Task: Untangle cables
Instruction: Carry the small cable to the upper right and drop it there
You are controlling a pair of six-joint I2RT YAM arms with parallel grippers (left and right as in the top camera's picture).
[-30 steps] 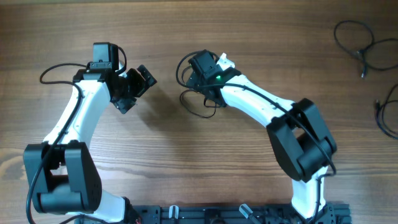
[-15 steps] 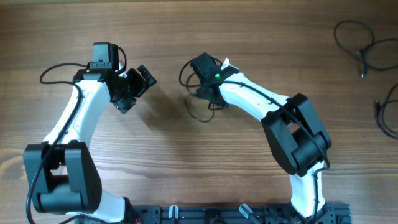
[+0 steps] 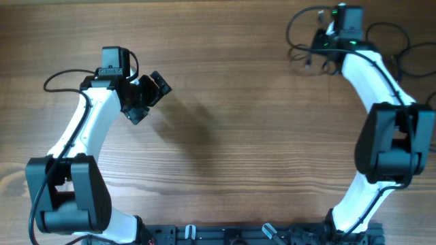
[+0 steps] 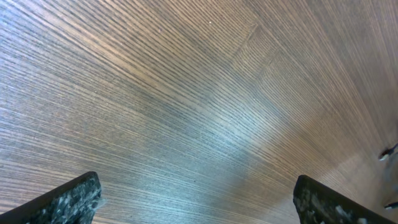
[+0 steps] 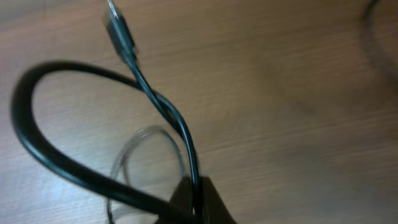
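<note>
Right tool [image 5: 196,202] clamped on one thin black cable [image 5: 163,106], far right of the bench [image 3: 225,156].
From the closed jaws the cable runs away to its plug [image 5: 118,28], its loops trailing left of the tool. The other cables [image 3: 407,54] lie just right of that arm, close enough to snag on release, I judge. The left tool [image 4: 199,199] gapes wide, holding nothing, well apart at the left over bare wood.

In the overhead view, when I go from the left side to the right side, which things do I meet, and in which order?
Left end effector, open → cable loop hanging from the right arm's grip → right end effector, shut on that cable → loose cables by the right edge.
</note>
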